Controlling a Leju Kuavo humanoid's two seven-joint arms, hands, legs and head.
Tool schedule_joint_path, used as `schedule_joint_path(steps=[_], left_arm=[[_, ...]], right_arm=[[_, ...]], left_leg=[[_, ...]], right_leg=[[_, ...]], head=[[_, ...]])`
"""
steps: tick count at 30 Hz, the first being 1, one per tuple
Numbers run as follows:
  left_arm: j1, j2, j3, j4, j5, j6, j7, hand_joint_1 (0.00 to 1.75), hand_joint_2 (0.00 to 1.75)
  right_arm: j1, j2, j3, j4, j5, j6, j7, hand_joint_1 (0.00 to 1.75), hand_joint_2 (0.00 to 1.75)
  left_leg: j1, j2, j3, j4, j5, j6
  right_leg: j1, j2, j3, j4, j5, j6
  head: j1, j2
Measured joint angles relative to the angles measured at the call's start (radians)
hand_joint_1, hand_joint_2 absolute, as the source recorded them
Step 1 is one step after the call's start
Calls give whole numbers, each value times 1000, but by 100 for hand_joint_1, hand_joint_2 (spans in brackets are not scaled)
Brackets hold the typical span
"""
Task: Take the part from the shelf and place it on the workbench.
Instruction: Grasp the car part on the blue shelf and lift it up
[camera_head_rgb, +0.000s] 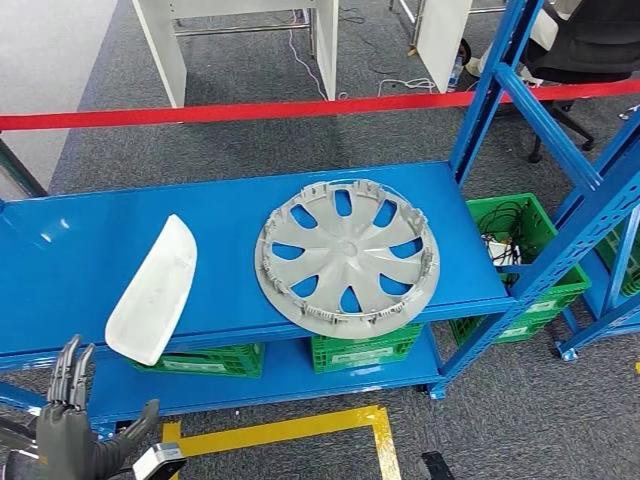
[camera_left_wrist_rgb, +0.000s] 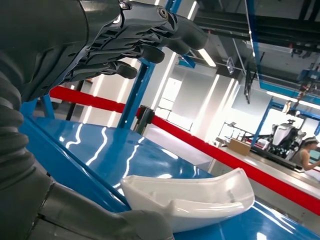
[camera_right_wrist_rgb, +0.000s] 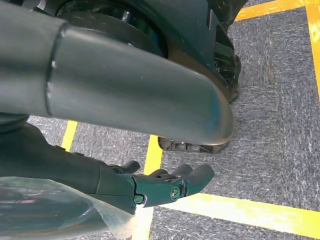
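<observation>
Head view: my left hand (camera_head_rgb: 72, 425) sits low in front of the blue shelf (camera_head_rgb: 226, 215), fingers spread and raised, thumb out to the side, holding nothing. The white part (camera_head_rgb: 153, 290) lies on the shelf's near left, its lower end overhanging the front edge, just above and beside my hand but apart from it. A grey wheel cover (camera_head_rgb: 347, 257) lies flat to its right, near it but not touching. Left wrist view shows the fingers (camera_left_wrist_rgb: 147, 35) apart above the part (camera_left_wrist_rgb: 188, 200) and the thumb below, nothing between them yet. Right hand (camera_right_wrist_rgb: 166, 182) hangs over the carpet and yellow floor tape (camera_right_wrist_rgb: 234, 212), fingers loosely extended and empty. Risks as I judge them: the part is a smooth, shallow curved shell already poking past the edge, so a nudge from below could tip it off the shelf or push it back into the wheel cover. A grip taken on the thin rim alone may let it slip or swing while I carry it. Raising my hand could also strike the shelf's front lip. Green crates (camera_head_rgb: 521, 250) sit below; their front labels are too small to read. I find no legible brand or writing anywhere.
</observation>
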Motion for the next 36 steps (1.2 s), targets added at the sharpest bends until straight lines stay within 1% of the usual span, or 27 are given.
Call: schedule_joint_path(steps=[7, 9, 13, 15, 24, 36], left_arm=[[-2, -2, 11, 13, 40, 0, 13, 0, 175], [-9, -1, 11, 26, 88, 0, 16, 0, 175], [-42, 6, 1, 74, 242, 0, 3, 0, 175], [-62, 13, -6, 103, 274, 0, -1, 0, 175], [-134, 46, -42, 203, 282, -9, 1, 0, 175], [-176, 76, -74, 253, 250, -30, 24, 0, 175]], right_arm=[[1, 0, 0, 0, 0, 0, 0, 0, 0], [1, 0, 0, 1, 1, 0, 0, 0, 0], [1, 0, 0, 2, 4, 0, 0, 0, 0], [1, -2, 0, 2, 6, 0, 0, 0, 0], [1, -8, 8, 3, 17, 2, 4, 0, 0], [0, -13, 11, 3, 23, 3, 10, 0, 0]], left_leg=[[0, 0, 0, 0, 0, 0], [0, 0, 0, 0, 0, 0], [0, 0, 0, 0, 0, 0], [0, 0, 0, 0, 0, 0], [0, 0, -1, 0, 0, 0], [0, 0, -1, 1, 0, 0]], right_leg=[[0, 0, -1, 0, 0, 0], [0, 0, -4, 0, 0, 0], [0, 0, -7, 0, 0, 0], [0, 0, -7, 0, 0, 0], [0, 0, 2, 0, 0, 0], [0, 0, 2, 0, 0, 0]], head=[[0, 0], [0, 0], [0, 0], [0, 0], [0, 0], [0, 0]])
